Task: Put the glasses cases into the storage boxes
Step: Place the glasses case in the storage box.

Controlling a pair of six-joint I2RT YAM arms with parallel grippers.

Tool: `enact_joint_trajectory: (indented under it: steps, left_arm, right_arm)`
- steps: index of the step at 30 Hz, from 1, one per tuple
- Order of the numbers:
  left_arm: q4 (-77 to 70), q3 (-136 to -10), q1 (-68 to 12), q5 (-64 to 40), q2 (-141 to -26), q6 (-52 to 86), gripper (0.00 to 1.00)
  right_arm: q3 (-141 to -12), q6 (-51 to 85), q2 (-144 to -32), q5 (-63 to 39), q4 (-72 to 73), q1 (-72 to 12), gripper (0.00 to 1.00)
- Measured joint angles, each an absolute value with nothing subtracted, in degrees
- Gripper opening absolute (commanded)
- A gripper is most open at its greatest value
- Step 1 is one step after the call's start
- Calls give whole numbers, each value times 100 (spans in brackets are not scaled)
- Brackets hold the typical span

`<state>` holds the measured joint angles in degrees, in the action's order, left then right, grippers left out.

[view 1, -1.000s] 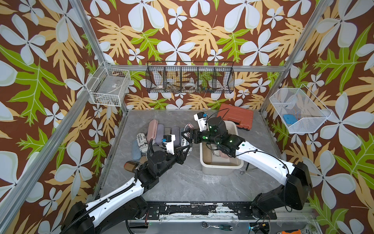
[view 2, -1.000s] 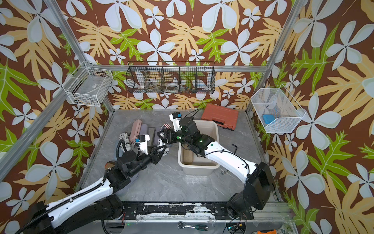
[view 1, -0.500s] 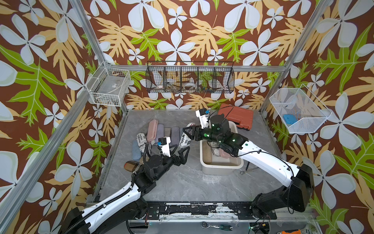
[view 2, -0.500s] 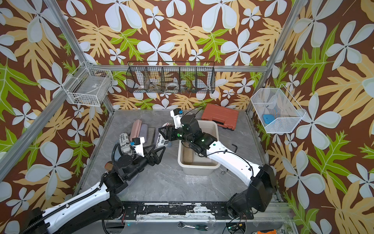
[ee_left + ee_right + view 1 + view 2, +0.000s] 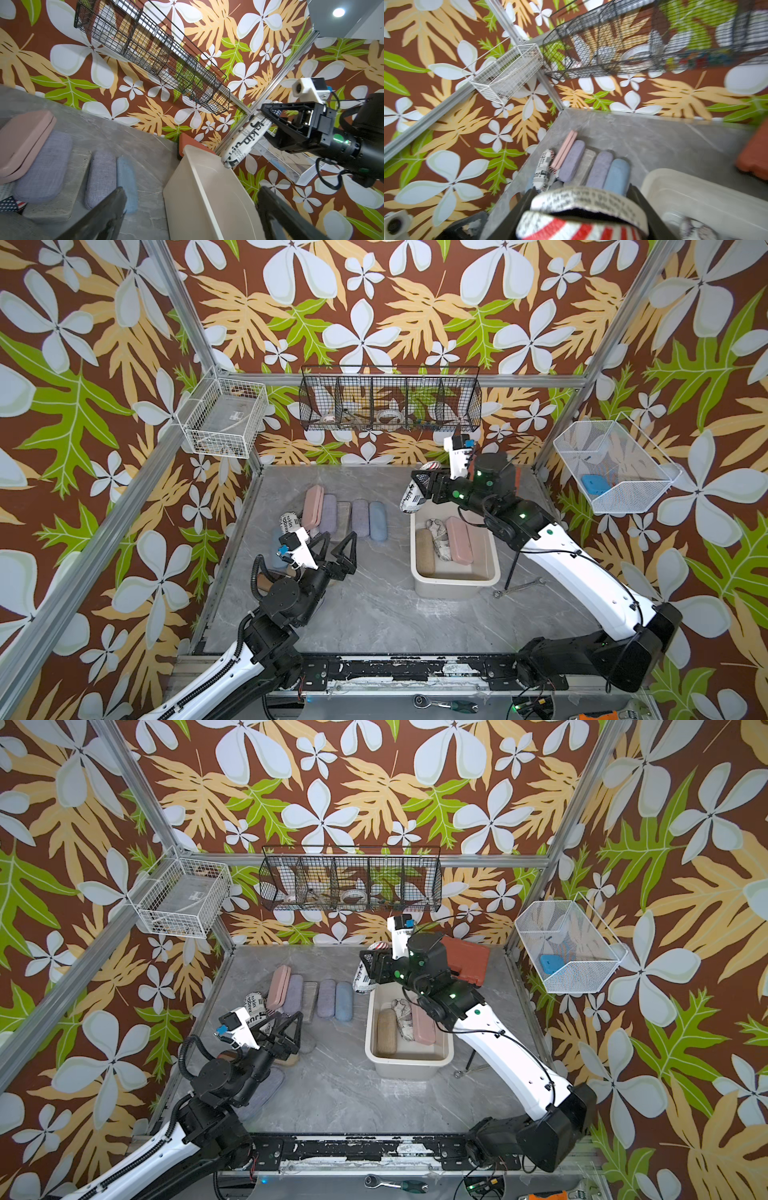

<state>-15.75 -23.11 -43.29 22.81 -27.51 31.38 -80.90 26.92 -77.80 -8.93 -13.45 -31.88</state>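
Over the corner of the cream tub (image 5: pixel 451 587) that lay farthest from me and toward my left arm, my right gripper (image 5: pixel 422 486) was clamped across the middle of a newspaper-print case (image 5: pixel 410 502). The case hung tilted in the air with its lower end just at the tub's rim, though I could not tell whether it touched. From my right wrist I saw its two halves standing slightly ajar with a dark gap between them, and one end bore red and white stripes. Inside the tub three cases lay side by side: a tan woven case (image 5: pixel 425 546) toward my left, a patterned case (image 5: pixel 440 536) in the middle and a pink case (image 5: pixel 459 540) on its other side. My left gripper (image 5: pixel 337 546) hung above the grey tabletop (image 5: pixel 374 614) with its jaws spread wide and nothing between them, pointing toward the near ends of a row of cases (image 5: pixel 360 517). These lay side by side, running from pink through lavender and grey to light blue. A second newspaper-print case (image 5: pixel 291 523) lay just beside the pink end of that row. Behind the tub, partly hidden by my right arm, sat an orange-red tool case (image 5: pixel 467 959), and a wrench (image 5: pixel 519 587) lay on the table near the tub's near right corner
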Motion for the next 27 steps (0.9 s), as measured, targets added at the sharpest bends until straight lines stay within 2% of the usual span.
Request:
enact_joint_trajectory:
  steps: [3,7,12,18,27]
  left_arm:
    - [-1481,-2305,-4329,2458,-2823,3138,100]
    - [-1476,-2185,-4329,2534,-3087,3140,100]
    - [-1391,-2191,-4329,2818,-3509,3282,100]
    - [-1253,-2196,-4329,2930,-3778,3402,100]
    - [-1046,-2239,-4329,2818,-3804,3588,100]
  right_arm:
    - [-7644,2506,-7651,-854,-1789,-2827,59]
    - [-6912,2375,-7507,-930,-2274,-2775,59]
    - [-6036,2606,-7537,-1225,-2235,-2766,59]
    - [-5710,2995,-8068,-1680,-2056,-2978,59]
    - [-5627,3273,-8562,-1907,-1747,-2978,78]
